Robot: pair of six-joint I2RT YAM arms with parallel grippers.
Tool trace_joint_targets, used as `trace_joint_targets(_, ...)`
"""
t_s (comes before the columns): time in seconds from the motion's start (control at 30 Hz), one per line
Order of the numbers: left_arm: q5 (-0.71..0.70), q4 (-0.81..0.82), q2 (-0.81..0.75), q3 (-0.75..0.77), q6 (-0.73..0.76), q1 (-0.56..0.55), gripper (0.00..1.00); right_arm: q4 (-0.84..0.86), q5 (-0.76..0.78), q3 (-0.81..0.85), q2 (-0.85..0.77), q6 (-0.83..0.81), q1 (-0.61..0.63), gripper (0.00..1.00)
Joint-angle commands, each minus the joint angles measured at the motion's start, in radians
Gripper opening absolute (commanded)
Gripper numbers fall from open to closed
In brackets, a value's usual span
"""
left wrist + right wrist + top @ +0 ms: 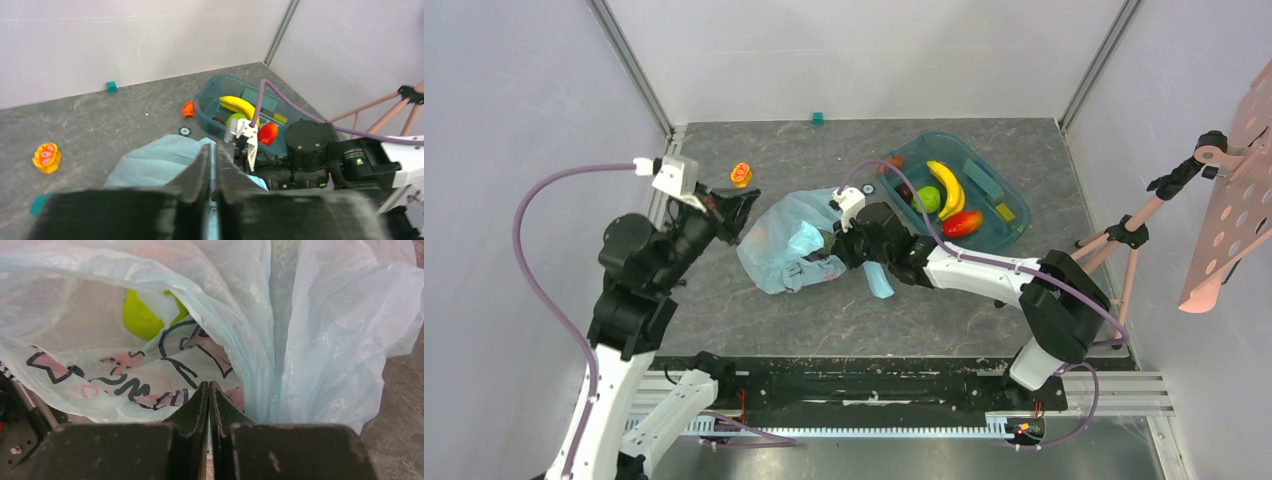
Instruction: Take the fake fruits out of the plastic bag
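Well, my right gripper (208,387) is closed tight, its tips against the bag (320,330); whether any film is pinched I cannot tell. My left gripper (212,162) shows only a thin slit well clear of the bag, holding nothing. A green apple (145,315) sits inside the bag, which lies mid-table beside the tray (1022,212).

Teal tray (1016,222) holding banana (946,187) and mango (962,223), teal cube (818,118) beyond
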Motion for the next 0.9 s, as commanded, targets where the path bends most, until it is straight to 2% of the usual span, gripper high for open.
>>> trace_joint_targets(0.0,0.101,0.094,0.155,0.052,-0.008,-0.002,0.02,0.135,-0.096,-0.027,-0.059,0.107,-0.045,0.01)
trace_joint_targets(0.1,0.106,0.173,0.246,0.061,-0.060,-0.035,0.02,0.254,-0.183,-0.091,-0.090,0.206,-0.096,0.00)
trace_joint_targets(0.23,-0.041,0.201,0.343,0.091,0.011,-0.195,0.02,0.359,-0.266,-0.143,-0.101,0.300,-0.143,0.00)
trace_joint_targets(0.3,-0.085,0.199,0.399,0.118,0.037,-0.274,0.02,0.376,-0.298,-0.143,-0.093,0.317,-0.152,0.00)
trace_joint_targets(0.5,-0.150,0.112,0.530,0.154,0.043,-0.391,0.02,0.373,-0.286,-0.163,-0.099,0.321,-0.160,0.00)
trace_joint_targets(0.73,-0.289,0.060,0.478,0.007,0.023,-0.477,0.02,0.365,-0.251,-0.205,-0.141,0.307,-0.187,0.00)
trace_joint_targets(0.87,-0.369,0.072,0.394,-0.099,-0.027,-0.479,0.02,0.316,-0.242,-0.214,-0.198,0.249,-0.188,0.09)
